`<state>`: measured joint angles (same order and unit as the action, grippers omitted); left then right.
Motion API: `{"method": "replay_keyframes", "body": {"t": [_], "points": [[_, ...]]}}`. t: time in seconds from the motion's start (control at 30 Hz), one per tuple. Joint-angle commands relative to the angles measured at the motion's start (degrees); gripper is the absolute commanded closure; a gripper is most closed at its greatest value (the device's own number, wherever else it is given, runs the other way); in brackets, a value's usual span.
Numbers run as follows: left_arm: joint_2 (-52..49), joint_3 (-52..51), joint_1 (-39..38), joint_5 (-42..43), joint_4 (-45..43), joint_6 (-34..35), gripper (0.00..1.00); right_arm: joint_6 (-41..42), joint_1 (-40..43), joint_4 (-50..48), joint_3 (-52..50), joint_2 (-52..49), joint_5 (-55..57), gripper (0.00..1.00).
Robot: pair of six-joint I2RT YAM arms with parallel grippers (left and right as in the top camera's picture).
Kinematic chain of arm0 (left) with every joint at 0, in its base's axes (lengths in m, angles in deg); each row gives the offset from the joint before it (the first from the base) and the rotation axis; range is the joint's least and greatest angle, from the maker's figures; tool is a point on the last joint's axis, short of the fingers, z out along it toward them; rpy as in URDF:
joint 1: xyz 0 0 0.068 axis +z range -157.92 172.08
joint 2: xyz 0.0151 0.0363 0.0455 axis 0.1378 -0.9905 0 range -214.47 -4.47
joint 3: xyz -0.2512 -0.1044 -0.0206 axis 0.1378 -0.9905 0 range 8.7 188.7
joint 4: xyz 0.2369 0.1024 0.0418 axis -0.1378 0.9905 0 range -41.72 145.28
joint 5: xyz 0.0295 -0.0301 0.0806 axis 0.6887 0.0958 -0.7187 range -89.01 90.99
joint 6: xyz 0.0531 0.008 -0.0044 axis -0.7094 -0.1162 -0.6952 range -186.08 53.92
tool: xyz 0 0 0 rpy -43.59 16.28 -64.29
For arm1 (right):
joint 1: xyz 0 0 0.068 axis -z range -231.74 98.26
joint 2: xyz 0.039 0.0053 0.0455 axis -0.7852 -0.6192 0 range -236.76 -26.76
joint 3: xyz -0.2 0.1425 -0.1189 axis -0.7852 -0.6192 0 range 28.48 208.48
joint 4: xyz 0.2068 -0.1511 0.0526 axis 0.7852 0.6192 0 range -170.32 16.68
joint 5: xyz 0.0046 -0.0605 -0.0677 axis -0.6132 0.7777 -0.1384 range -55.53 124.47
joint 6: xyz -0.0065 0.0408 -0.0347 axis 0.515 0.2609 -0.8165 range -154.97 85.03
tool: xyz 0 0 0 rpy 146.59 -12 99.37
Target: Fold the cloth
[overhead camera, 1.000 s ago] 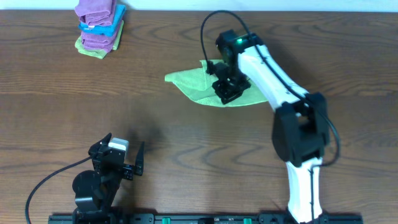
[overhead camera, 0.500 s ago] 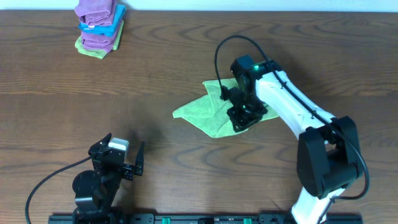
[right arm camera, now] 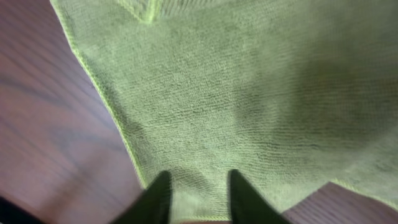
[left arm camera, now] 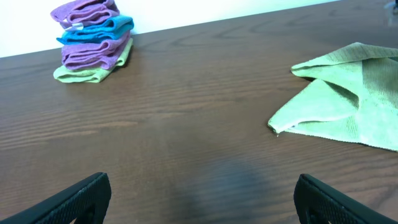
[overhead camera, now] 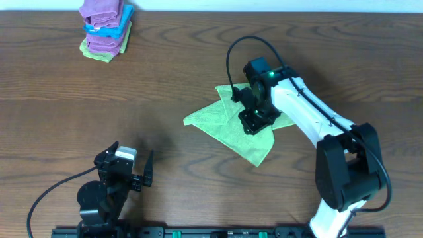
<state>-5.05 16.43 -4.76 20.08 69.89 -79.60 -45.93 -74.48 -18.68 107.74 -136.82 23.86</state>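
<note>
Right fingers (right arm camera: 157,198) stand slightly spread over the cloth (right arm camera: 249,93), its edge between them.

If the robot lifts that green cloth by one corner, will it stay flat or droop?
Probably droop: the cloth lies in soft overlapping folds, showing no stiffness. It looks thin and light, hugging the table. Its fuzzy weave likely drags rather than slides, so a push may bunch it.

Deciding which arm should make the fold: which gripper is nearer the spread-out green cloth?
Right. The right gripper is directly over the cloth, with its fingertips at the fabric. The left gripper is open and sits well apart from it, towards the front-left of the table.
</note>
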Motion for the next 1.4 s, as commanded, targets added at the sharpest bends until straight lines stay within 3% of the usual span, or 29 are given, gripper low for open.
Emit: {"method": "replay_keyframes", "body": {"t": [0.0,0.07,0.23,0.47,0.77,0.9,1.03,1.37], "points": [[0.3,-1.2,-0.2,-0.1,0.2,0.2,0.05,-0.5,-0.5,-0.2,-2.2,1.1,0.0,0.82],[0.3,-1.2,-0.2,-0.1,0.2,0.2,0.05,-0.4,-0.5,0.1,-3.1,1.1,-0.1,0.98],[0.3,-1.2,-0.2,-0.1,0.2,0.2,0.05,5.1,0.3,-6.9,-3.1,1.1,2.5,0.99],[0.3,-1.2,-0.2,-0.1,0.2,0.2,0.05,5.8,1.1,-19.1,-3.1,0.1,8.1,0.99],[0.3,-1.2,-0.2,-0.1,0.2,0.2,0.05,7.3,9.8,-19.8,-3.1,-1.4,8.9,0.99],[0.3,-1.2,-0.2,-0.1,0.2,0.2,0.05,7.1,12.5,-19.5,-3.1,-1.6,4.3,0.99],[0.3,-1.2,-0.2,-0.1,0.2,0.2,0.05,5.2,12.3,-19.2,-3.1,-1.6,-1.2,0.99],[0.3,-1.2,-0.2,-0.1,0.2,0.2,0.05,5.6,12.0,-24.7,-3.1,-5.9,-1.2,0.99]]}}
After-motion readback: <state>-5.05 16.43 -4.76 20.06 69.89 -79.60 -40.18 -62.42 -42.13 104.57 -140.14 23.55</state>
